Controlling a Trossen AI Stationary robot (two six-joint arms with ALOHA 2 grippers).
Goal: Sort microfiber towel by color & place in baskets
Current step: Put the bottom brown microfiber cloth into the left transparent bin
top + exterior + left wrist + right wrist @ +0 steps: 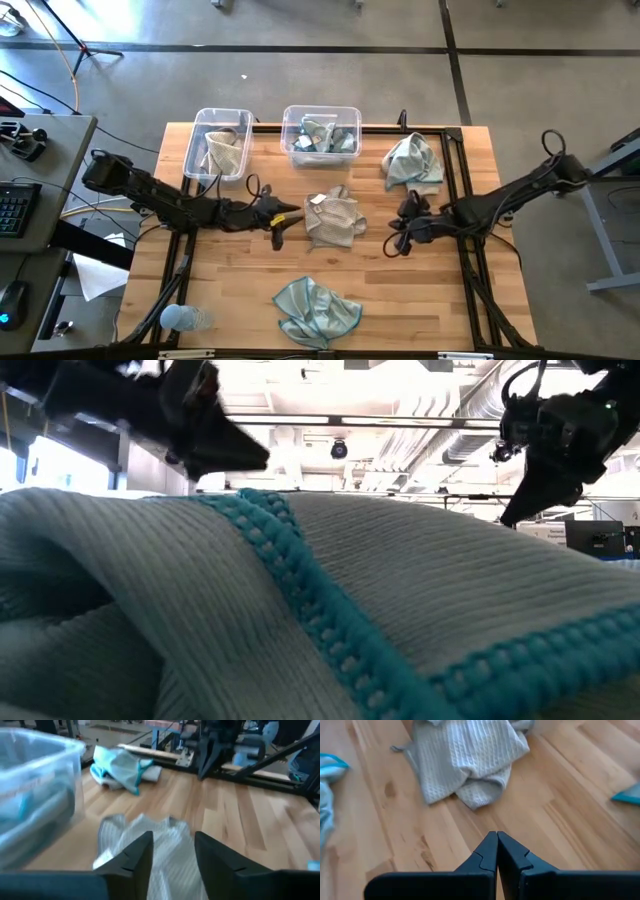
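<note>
Left gripper [283, 222] is raised over counter [230, 290] centre, just beside the beige-grey towel [333, 220], fingers [134, 856] spread with nothing between them; in its wrist view the towel lies right ahead of the tips.

Right gripper [398, 238] is on the other side of that towel, a little apart, fingers [485, 852] pressed together, empty.

Left basket [197, 160] at the far edge holds one beige-grey cloth [225, 152]. Right basket [291, 150], beside it, holds teal cloths [320, 135]; how many is hard to tell from above.

Loose teal towel [413, 162] lies near the far right corner. Another teal towel [315, 310] is bunched at the near edge and fills the low view.

A small pale tag [315, 200] shows on the centre towel; no writing on it is readable. No other labels are legible.
</note>
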